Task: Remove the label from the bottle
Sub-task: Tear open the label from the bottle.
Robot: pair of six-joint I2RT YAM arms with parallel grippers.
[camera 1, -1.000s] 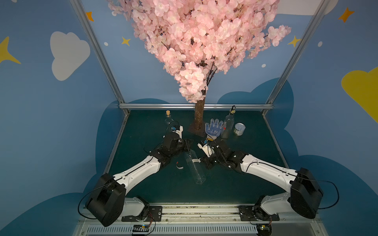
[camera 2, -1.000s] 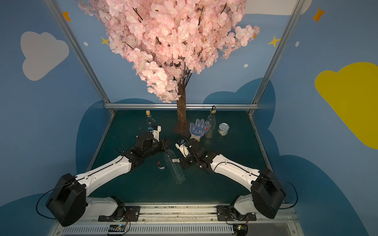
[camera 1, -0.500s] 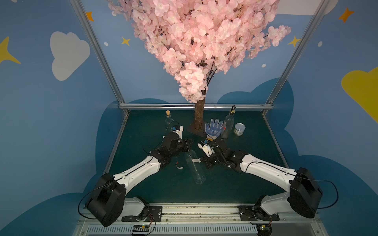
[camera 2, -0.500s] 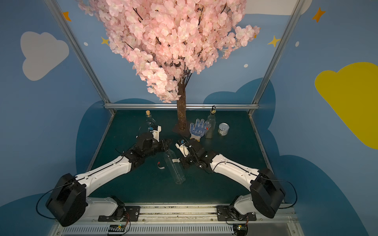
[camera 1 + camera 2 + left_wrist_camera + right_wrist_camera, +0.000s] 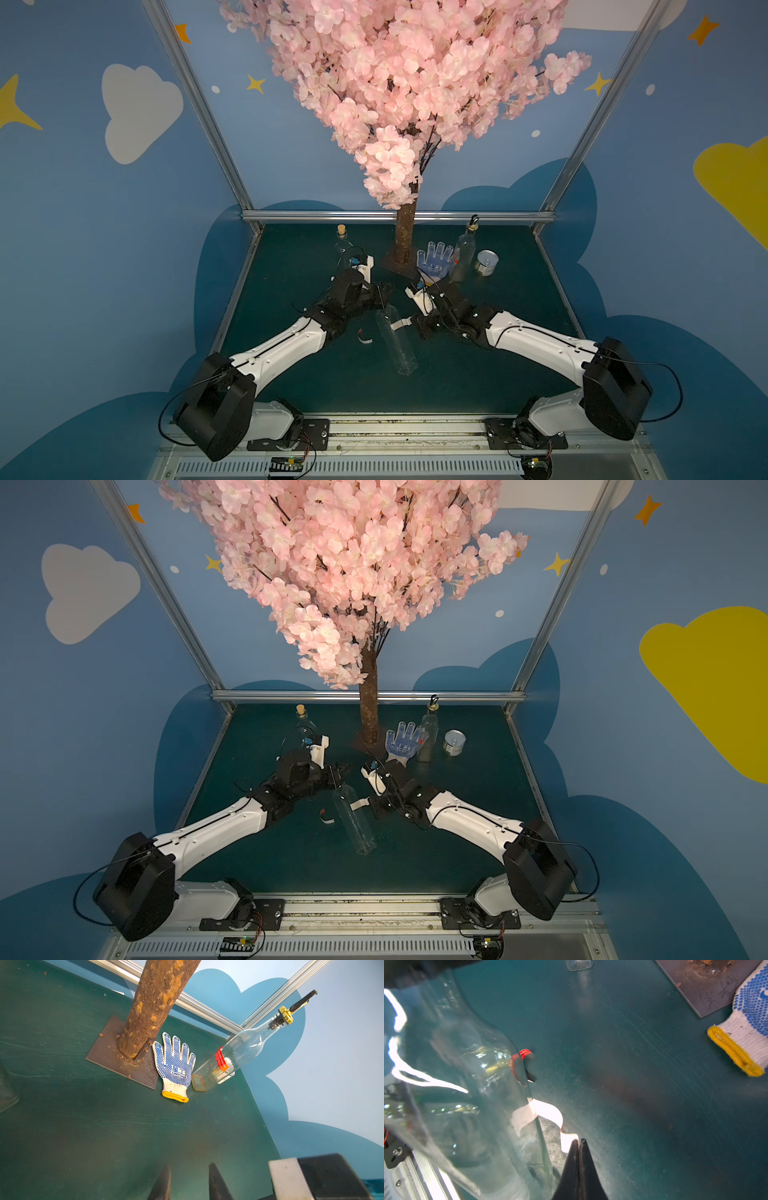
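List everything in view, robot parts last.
Lying bottle: one, clear, mid-mat.
Label: one, white, half peeled off it.
Scrap: one, white-red, on mat beside it.
Corked bottle: one, clear, back left.
Spout bottle: one, clear, beside glove.
Glove: one, white-blue, by tree base.
Tin: one, silver, back right.
Tree: one, pink, back middle.
Mat: one, dark green, underneath.
Left arm: one, white-black, jaws shut on lying bottle's neck.
Right arm: one, white-black, jaws shut on label's end.

Glass bottle (image 5: 467, 1084): clear, glossy. Label strip (image 5: 546, 1111): thin white paper. Table (image 5: 83, 1136): matt green, scratched. Glove (image 5: 174, 1068): knit cloth. Trunk (image 5: 153, 1005): rough bark.
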